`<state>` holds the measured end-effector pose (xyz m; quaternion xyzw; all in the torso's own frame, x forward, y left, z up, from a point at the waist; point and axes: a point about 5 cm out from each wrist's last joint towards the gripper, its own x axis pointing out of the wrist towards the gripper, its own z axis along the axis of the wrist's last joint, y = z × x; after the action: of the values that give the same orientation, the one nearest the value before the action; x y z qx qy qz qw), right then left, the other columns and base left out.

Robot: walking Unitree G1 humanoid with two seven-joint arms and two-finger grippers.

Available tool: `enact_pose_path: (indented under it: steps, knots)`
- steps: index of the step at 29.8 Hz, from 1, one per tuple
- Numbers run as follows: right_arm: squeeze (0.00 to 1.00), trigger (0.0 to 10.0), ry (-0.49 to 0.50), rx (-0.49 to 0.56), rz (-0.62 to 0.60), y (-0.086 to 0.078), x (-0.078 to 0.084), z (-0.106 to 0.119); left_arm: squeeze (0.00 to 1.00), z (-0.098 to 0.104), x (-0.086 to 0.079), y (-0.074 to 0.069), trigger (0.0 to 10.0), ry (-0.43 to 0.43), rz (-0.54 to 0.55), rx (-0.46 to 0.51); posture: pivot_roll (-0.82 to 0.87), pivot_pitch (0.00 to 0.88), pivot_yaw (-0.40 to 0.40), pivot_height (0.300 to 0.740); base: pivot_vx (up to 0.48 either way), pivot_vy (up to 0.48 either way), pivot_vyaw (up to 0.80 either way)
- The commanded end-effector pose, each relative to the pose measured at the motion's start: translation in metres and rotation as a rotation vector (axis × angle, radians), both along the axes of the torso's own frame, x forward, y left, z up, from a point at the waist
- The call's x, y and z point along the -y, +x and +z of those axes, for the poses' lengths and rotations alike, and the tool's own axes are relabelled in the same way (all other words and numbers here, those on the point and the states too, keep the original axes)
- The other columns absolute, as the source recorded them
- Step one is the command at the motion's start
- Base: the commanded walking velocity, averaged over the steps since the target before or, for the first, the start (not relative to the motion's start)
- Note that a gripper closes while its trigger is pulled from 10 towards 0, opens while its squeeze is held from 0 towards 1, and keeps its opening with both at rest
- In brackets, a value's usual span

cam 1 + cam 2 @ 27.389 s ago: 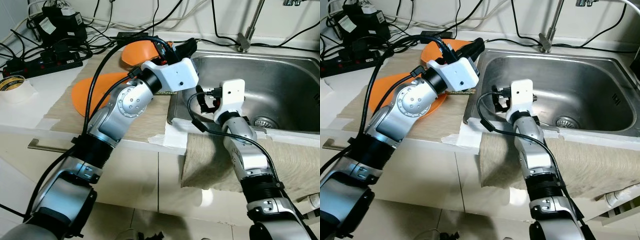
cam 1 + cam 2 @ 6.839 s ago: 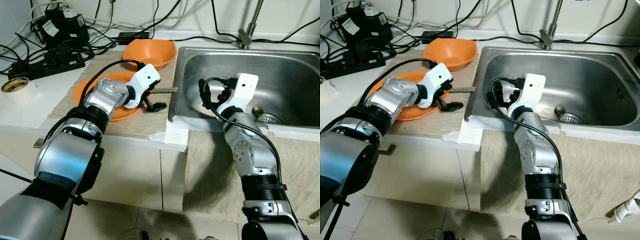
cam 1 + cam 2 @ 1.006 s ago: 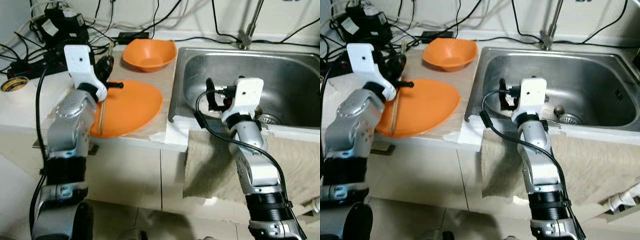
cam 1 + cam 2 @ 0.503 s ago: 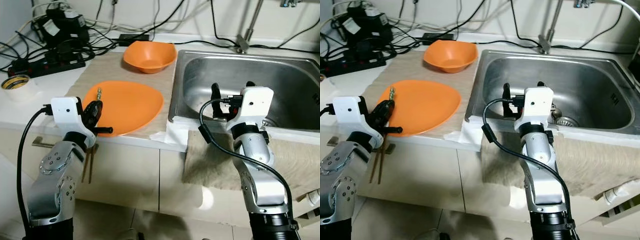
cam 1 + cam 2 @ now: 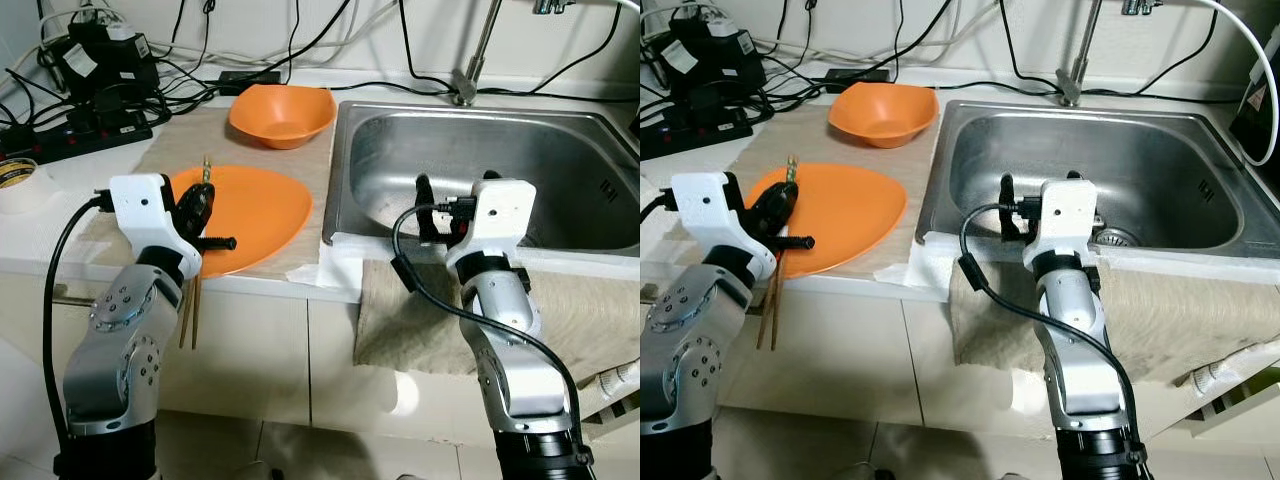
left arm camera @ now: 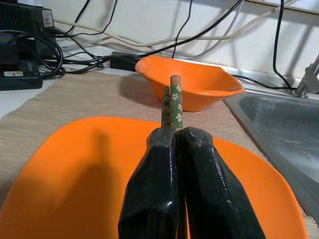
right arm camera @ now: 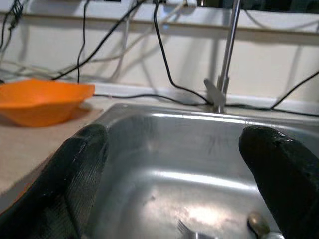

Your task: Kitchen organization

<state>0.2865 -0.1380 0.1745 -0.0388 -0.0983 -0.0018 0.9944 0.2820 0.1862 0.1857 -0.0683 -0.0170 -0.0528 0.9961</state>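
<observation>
The chopsticks (image 6: pixel 174 102) are clamped about level in the left pincer (image 5: pixel 197 213) at the desk's (image 5: pixel 60 195) front edge, tips above the orange plate (image 5: pixel 255 205), near ends jutting out before the cabinet. This suits carrying them off or setting them down. The orange bowl (image 5: pixel 280 115) sits behind. The right pincer (image 7: pixel 174 164) hovers over the sink (image 5: pixel 560 150), fingers wide apart, empty.

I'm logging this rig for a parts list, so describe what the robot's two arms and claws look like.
Both arms are silver metal with rounded joints and black ribbed collars lower down. Each wrist carries a boxy white housing, and a black cable loops from it along the forearm. The left claw and the right claw each have two long, rounded black fingers with a glossy, slightly textured surface. No markings are legible.
</observation>
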Motion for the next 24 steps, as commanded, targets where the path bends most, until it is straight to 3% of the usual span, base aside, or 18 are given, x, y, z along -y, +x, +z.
enact_pose_path:
  steps: [1, 14, 24]
  knots:
    - [0.0, 10.0, -0.006, -0.003, 0.003, 0.0001, -0.0027, 0.0, 0.0, 0.0049, -0.001, 0.0012, 0.0, 0.011, 0.006, 0.007, 0.0, 0.0, 0.033, 0.732, 0.0, 0.0, 0.0]
    - [0.0, 10.0, -0.009, -0.019, 0.007, 0.0003, -0.0021, -0.0041, 0.0, -0.0028, 0.0042, 0.0054, 0.0, 0.022, -0.038, -0.029, -0.01, 0.0, 0.034, 0.732, 0.0, 0.0, 0.0]
    - [0.0, 10.0, -0.009, -0.036, 0.018, 0.002, -0.0035, -0.0075, 0.0, 0.0031, 0.0075, 0.0101, 0.0, 0.026, -0.055, -0.01, -0.01, 0.0, 0.03, 0.732, 0.0, 0.0, 0.0]
